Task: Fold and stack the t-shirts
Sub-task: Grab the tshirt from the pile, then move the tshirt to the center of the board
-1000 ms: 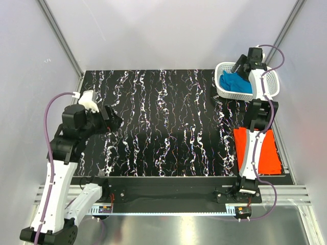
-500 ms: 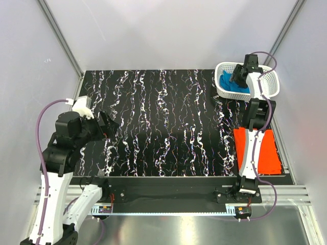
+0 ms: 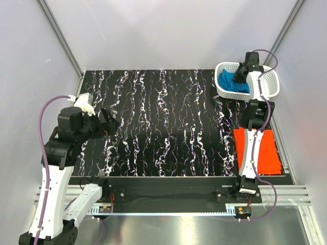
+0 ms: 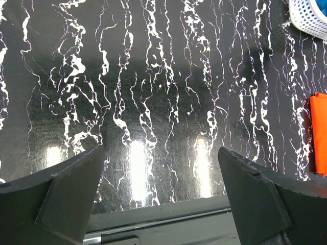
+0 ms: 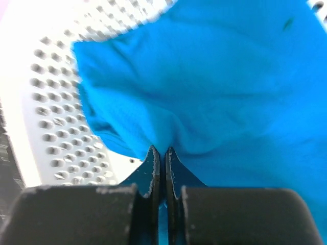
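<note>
The left gripper (image 3: pixel 110 122) is held over the near-left part of the black marbled table (image 3: pixel 163 112). Its jaws are spread wide and released, and only tabletop is seen between the two fingers (image 4: pixel 71 194) in its wrist view. Well away to this gripper's right, a narrow strip of the orange-red t-shirt (image 4: pixel 320 133) is caught at the edge of that view. A corner of the white perforated basket (image 4: pixel 309 18) is seen far ahead and to the right.

Further right, the right arm is stretched toward the far-right corner of the table, where the basket stands. The right gripper (image 3: pixel 239 77) is lowered into it. Its jaws are clenched almost together, and a raised fold of the blue t-shirt (image 5: pixel 214 76) is pinched between the tips. The blue t-shirt is bunched up inside the basket, directly under and ahead of this gripper. The basket's holed wall is seen just to the gripper's left in the wrist view.

The orange-red t-shirt is laid flat as a rectangle on the near-right part of the table, well behind the right gripper, beside the arm's lower links, which partly cover it.
</note>
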Motion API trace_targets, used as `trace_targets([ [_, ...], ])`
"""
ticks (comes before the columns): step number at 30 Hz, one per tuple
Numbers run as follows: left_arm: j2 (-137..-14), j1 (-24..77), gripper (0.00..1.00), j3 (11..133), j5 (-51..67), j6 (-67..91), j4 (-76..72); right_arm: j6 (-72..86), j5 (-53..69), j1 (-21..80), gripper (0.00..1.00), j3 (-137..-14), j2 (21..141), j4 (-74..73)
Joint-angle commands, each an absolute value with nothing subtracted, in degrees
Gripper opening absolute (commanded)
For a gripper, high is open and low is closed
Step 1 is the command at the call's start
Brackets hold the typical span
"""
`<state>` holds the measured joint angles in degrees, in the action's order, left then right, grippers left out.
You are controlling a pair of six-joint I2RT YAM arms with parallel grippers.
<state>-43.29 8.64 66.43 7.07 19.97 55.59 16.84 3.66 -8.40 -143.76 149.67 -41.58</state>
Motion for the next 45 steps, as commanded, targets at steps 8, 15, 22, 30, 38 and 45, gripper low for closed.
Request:
trace_targets([
  [8,-44.6,8.6,0.99,71.2,12.6,21.0,56.0,26.9,2.6,-8.6,0.0,-154.9,135.3,-39.9],
  [15,-42.5,8.6,0.99,71.0,13.5,22.7,55.8,34.7,10.9,-8.1,0.0,-157.2,125.5,-39.3],
  [22,-41.0,8.6,0.99,69.7,17.4,26.3,53.0,33.7,19.2,-3.2,0.0,-152.6,113.3,-34.3],
  [30,-38.3,8.5,0.99,72.5,18.7,24.1,52.1,41.2,30.1,9.9,0.0,-144.0,101.3,-27.7],
  [38,-38.2,8.6,0.99,71.4,19.5,29.9,51.3,58.6,32.2,13.1,0.0,-95.6,79.8,-7.2],
  [45,-37.7,8.4,0.99,63.0,17.7,43.0,49.0,47.4,21.9,10.3,0.38,-60.1,70.5,-19.0],
])
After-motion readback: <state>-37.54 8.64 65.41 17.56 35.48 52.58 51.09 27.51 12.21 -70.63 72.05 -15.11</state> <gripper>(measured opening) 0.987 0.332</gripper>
